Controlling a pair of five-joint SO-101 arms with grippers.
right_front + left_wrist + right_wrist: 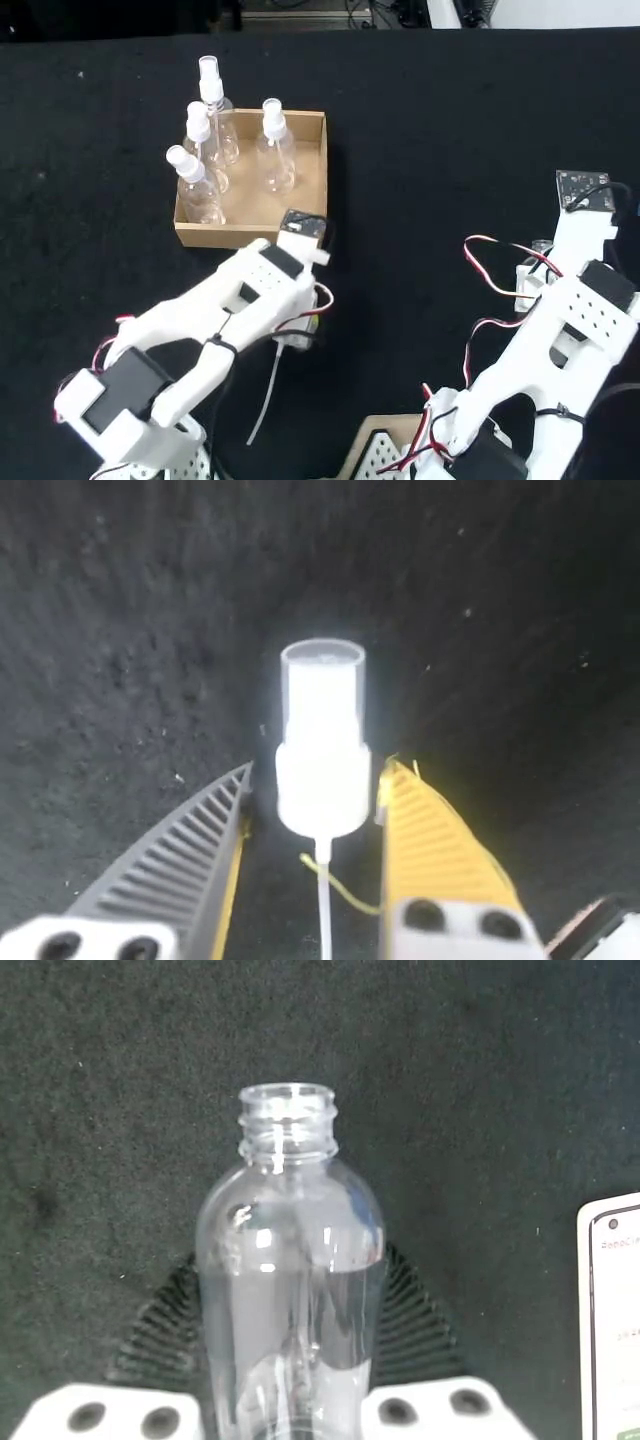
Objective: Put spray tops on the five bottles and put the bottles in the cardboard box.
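The left gripper (318, 780) is part open around a white spray top (322, 730) with a clear cap. Its thin dip tube (262, 400) hangs down at the lower centre-left of the high view. The right gripper (292, 1265) pinches an uncapped clear bottle (290, 1210) around its body; the threaded neck is open. That arm (560, 330) sits at the lower right of the high view.

The cardboard box (325, 160) lies at the upper left of centre, with three capped bottles (276, 150) standing crowded toward its left side and a fourth apart in its right half. A wide stretch of black surface (450, 120) lies open between the box and the right arm. A phone (610, 1320) lies beside the held bottle.
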